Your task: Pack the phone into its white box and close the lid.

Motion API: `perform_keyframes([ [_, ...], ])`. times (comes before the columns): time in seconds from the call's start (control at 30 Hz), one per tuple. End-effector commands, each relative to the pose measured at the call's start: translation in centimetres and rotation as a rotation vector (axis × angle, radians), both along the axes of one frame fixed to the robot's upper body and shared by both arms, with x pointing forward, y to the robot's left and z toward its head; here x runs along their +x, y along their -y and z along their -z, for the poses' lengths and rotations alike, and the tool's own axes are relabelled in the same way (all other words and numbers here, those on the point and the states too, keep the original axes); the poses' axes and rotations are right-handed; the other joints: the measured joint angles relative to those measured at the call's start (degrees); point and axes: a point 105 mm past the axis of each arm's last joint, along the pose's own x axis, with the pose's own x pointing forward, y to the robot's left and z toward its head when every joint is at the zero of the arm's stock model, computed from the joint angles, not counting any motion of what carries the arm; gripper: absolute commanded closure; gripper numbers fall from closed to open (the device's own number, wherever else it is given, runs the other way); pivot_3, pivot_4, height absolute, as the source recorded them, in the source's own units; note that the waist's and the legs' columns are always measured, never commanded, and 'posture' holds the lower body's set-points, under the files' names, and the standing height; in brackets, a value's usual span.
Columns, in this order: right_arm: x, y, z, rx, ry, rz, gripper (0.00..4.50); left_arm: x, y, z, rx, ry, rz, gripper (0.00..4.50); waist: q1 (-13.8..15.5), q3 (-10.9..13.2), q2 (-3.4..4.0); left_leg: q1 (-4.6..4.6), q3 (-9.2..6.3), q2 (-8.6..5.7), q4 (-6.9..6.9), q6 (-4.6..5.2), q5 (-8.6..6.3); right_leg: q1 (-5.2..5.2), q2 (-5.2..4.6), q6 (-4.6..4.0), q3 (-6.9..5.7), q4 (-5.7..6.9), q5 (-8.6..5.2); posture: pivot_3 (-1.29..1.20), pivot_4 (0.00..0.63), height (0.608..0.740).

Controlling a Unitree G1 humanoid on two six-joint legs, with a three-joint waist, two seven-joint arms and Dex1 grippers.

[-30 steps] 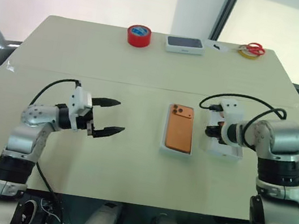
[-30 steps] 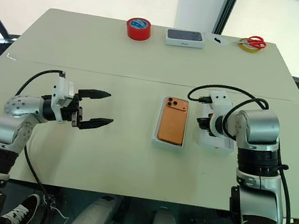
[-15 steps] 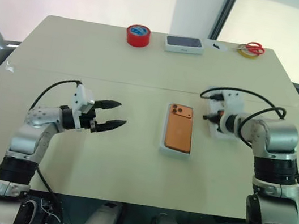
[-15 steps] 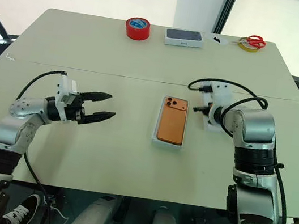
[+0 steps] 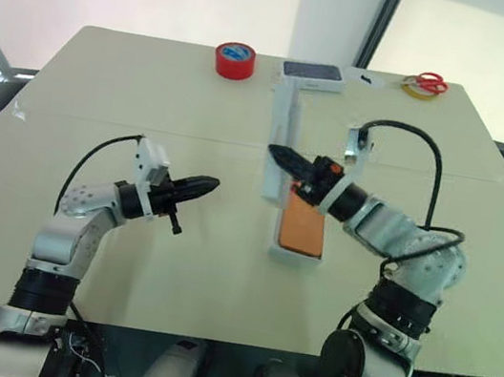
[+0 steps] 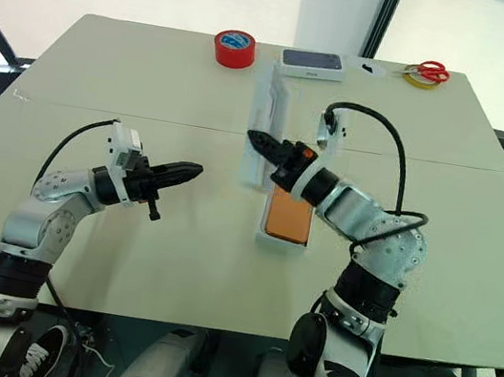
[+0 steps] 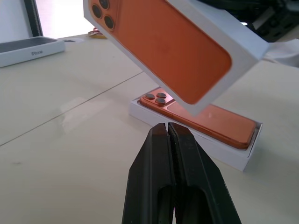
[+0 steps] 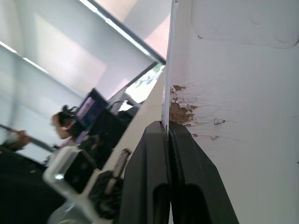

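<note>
The phone [image 5: 304,224] is seen lying in the white box [image 5: 296,252] at frame centre, long axis running up-frame; the lid [image 5: 280,145] is held on edge just above and left of it, pinched along one wall by the right gripper [image 5: 282,156]; the left gripper [image 5: 204,183], jaws pressed together and empty, is kept well apart at left, so the right arm is judged nearer.

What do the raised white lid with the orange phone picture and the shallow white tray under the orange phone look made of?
The lid: apparently matte white cardboard; its inner face shows a torn, peeled patch of brown fibre where the right gripper pinches its wall. The white tray: likely the same stiff card, with crisp, thin walls. The phone: smooth satin orange back; material unclear.
</note>
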Motion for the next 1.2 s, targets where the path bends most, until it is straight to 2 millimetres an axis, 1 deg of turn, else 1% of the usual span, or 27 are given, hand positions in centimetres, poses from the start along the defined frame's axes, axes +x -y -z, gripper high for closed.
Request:
perform_keyframes([
  [0.03, -2.6, -0.9, 1.3, -0.029, -0.034, -0.127, 4.50, -0.4, 0.9, -1.4, -0.010, 0.062, 0.033, 4.40, -0.2, 0.0, 0.01, -0.01, 0.01, 0.00, -0.01, 0.00, 0.00, -0.02, 0.00, 0.00, 0.02, -0.01, 0.00, 0.00, 0.150, 0.736],
  [0.13, -2.4, -0.7, 3.3, -0.031, -0.144, -0.113, 4.50, -0.5, 1.4, -1.2, -0.002, 0.071, 0.048, 4.40, -0.3, 0.0, 0.02, 0.00, 0.02, 0.00, -0.02, 0.01, 0.01, -0.03, -0.01, 0.00, 0.03, -0.01, 0.00, 0.00, 0.150, 0.736],
  [0.17, -2.3, -0.7, 3.7, -0.030, -0.171, -0.116, 4.50, -0.5, 1.6, -1.2, 0.002, 0.078, 0.050, 4.40, -0.3, 0.0, 0.04, 0.00, 0.02, 0.00, -0.03, 0.01, 0.01, -0.04, -0.01, 0.00, 0.03, -0.01, 0.00, 0.00, 0.150, 0.736],
  [0.23, -2.2, -0.7, 4.3, -0.083, -0.188, -0.111, 4.50, -0.5, 2.1, -1.0, -0.002, 0.081, 0.053, 4.40, -0.3, -0.1, 0.13, 0.00, 0.03, 0.00, -0.03, 0.01, 0.00, -0.03, -0.01, -0.01, 0.03, -0.01, 0.00, 0.00, 0.150, 0.736],
  [0.33, -0.7, -0.2, 4.1, -0.062, -0.227, -0.053, 4.50, -0.8, 3.3, -0.1, 0.018, 0.083, 0.069, 4.40, -0.2, -0.1, 0.16, 0.01, 0.04, 0.01, -0.03, 0.02, 0.01, -0.02, -0.01, -0.01, 0.03, -0.02, 0.00, 0.00, 0.150, 0.736],
  [0.4, -0.2, 0.0, 4.1, -0.049, -0.247, -0.043, 4.50, -0.8, 4.0, 0.4, 0.018, 0.083, 0.069, 4.40, -0.1, -0.1, 0.16, 0.01, 0.04, 0.00, -0.02, 0.03, 0.02, 0.00, -0.02, -0.01, 0.03, -0.02, 0.00, 0.00, 0.150, 0.736],
  [0.53, 0.1, 0.2, 5.0, -0.057, -0.295, -0.033, 4.50, 0.1, 5.5, 1.3, 0.001, 0.073, 0.049, 4.40, 0.0, -0.1, 0.16, 0.01, 0.05, 0.00, -0.01, 0.10, 0.06, 0.02, -0.03, 0.00, 0.03, -0.04, 0.00, 0.00, 0.150, 0.736],
  [0.7, 0.1, 0.7, 5.8, -0.068, -0.318, -0.016, 4.50, 0.6, 6.6, 1.8, -0.001, 0.073, 0.055, 4.40, -0.1, -0.1, 0.17, 0.01, 0.04, 0.00, -0.01, 0.12, 0.07, 0.02, -0.03, 0.00, 0.03, -0.04, 0.00, 0.00, 0.150, 0.736],
  [0.8, 0.3, 1.1, 5.8, -0.085, -0.307, 0.012, 4.50, 1.0, 7.0, 1.7, -0.013, 0.072, 0.054, 4.40, 0.1, -0.2, 0.16, 0.01, 0.04, 0.00, 0.03, 0.12, 0.07, 0.05, -0.03, 0.00, 0.01, -0.04, 0.00, 0.00, 0.150, 0.736],
  [0.9, 0.4, 1.1, 5.7, -0.055, -0.321, 0.021, 4.50, 1.3, 7.2, 1.2, -0.034, 0.076, 0.047, 4.40, 0.1, -0.2, 0.14, 0.01, 0.04, -0.01, 0.05, 0.13, 0.07, 0.08, -0.04, 0.00, 0.00, -0.04, 0.00, 0.00, 0.150, 0.736],
  [0.97, 0.5, 1.2, 6.1, -0.081, -0.340, 0.036, 4.50, 1.5, 7.2, 0.9, -0.040, 0.079, 0.044, 4.40, 0.0, -0.2, 0.15, 0.01, 0.04, -0.01, 0.05, 0.13, 0.07, 0.07, -0.04, 0.00, 0.01, -0.04, 0.00, 0.00, 0.150, 0.736],
  [1.07, 0.5, 1.6, 6.2, -0.083, -0.326, 0.052, 4.50, 1.5, 7.3, 0.9, -0.043, 0.082, 0.046, 4.40, 0.1, -0.2, 0.15, 0.01, 0.03, -0.01, 0.05, 0.13, 0.07, 0.07, -0.04, 0.00, 0.00, -0.04, 0.00, 0.00, 0.150, 0.736],
  [1.2, 0.3, 2.4, 6.4, -0.053, -0.341, 0.053, 4.50, 1.5, 8.3, 0.6, -0.056, 0.085, 0.068, 4.40, 0.3, -0.2, 0.14, 0.01, 0.03, -0.02, 0.06, 0.15, 0.06, 0.11, -0.05, 0.00, -0.01, -0.08, 0.00, 0.00, 0.150, 0.736],
])
